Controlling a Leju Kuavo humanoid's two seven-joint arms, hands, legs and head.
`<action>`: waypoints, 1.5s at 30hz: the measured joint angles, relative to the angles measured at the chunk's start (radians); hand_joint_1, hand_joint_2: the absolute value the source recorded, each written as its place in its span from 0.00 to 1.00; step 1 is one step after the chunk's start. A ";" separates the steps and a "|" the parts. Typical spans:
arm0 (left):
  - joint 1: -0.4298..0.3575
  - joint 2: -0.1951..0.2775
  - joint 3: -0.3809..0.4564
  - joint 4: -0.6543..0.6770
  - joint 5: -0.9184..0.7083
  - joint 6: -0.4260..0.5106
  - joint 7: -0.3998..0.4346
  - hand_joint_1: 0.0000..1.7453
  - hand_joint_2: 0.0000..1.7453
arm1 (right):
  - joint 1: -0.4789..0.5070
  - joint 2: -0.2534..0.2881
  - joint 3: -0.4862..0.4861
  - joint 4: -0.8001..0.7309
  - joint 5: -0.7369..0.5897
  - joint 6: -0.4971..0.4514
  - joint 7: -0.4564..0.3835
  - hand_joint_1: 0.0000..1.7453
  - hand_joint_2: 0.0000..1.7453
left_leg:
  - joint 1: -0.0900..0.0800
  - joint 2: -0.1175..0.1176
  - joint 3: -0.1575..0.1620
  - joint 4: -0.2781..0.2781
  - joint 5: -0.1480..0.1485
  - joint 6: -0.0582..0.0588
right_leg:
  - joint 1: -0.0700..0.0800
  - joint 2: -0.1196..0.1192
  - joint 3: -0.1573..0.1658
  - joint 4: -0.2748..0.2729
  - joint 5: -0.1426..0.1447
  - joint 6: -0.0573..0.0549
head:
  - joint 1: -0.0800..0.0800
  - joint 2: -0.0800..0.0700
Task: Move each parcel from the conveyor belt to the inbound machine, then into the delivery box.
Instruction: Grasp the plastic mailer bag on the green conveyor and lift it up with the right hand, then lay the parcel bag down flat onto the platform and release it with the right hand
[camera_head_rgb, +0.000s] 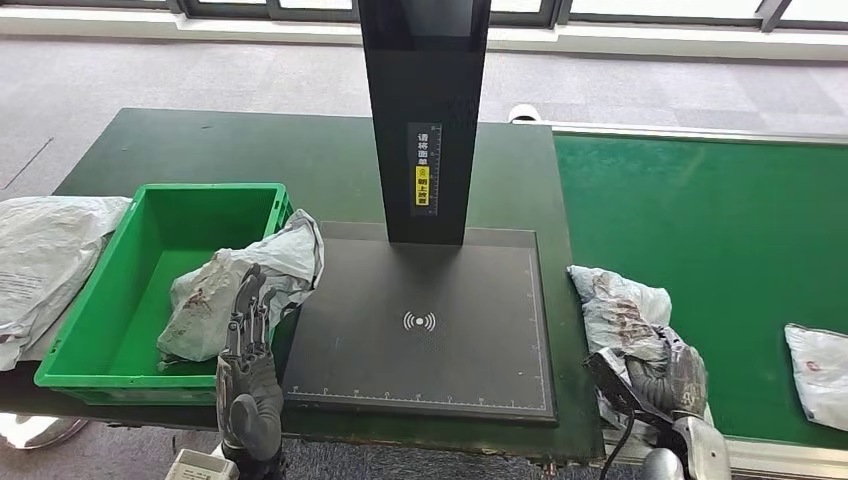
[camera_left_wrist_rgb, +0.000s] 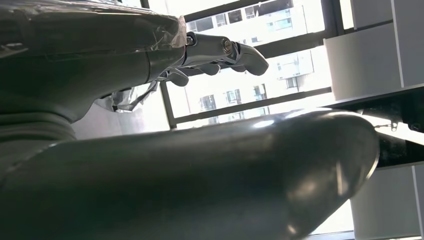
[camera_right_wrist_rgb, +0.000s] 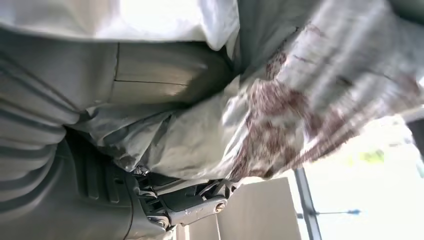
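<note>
This looks like a parcel-sorting station set up in an office-like hall: a green conveyor belt (camera_head_rgb: 700, 260) carrying grey mailing bags (camera_head_rgb: 820, 370), a black scanning machine (camera_head_rgb: 425, 320) with a printed label on its post, a green plastic crate (camera_head_rgb: 150, 280), grey carpet (camera_head_rgb: 200, 75) and tall windows (camera_left_wrist_rgb: 250, 65) behind.

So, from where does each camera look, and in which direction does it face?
Head view: high on the body, facing forward and down at the scanner pad, green crate and belt; both hands show.
Left wrist view: behind the left hand, facing up toward windows.
Right wrist view: behind the right hand, against its parcel.
Shared: that parcel also shows in the head view.
</note>
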 joint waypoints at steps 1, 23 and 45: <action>0.000 -0.001 0.001 0.000 0.000 0.000 -0.003 0.00 0.00 | 0.017 0.004 0.000 -0.039 -0.048 -0.028 -0.043 1.00 1.00 | 0.000 -0.001 0.000 0.000 0.000 0.000 | 0.000 0.000 0.000 0.000 0.000 0.000 | 0.000 0.000; -0.044 -0.008 0.009 0.039 0.027 -0.033 -0.039 0.00 0.00 | 0.228 0.131 0.078 -0.573 -0.483 -0.240 -0.432 1.00 1.00 | 0.000 0.000 -0.002 0.000 -0.001 0.000 | 0.000 0.000 -0.001 0.000 -0.002 0.000 | 0.000 0.000; -0.072 -0.021 0.024 0.072 0.060 -0.141 -0.045 0.00 0.00 | 0.107 0.227 0.401 -0.421 -0.290 -0.111 -0.394 1.00 1.00 | 0.001 0.000 -0.001 0.000 0.000 -0.002 | 0.000 0.000 -0.002 0.002 -0.002 0.000 | 0.000 0.000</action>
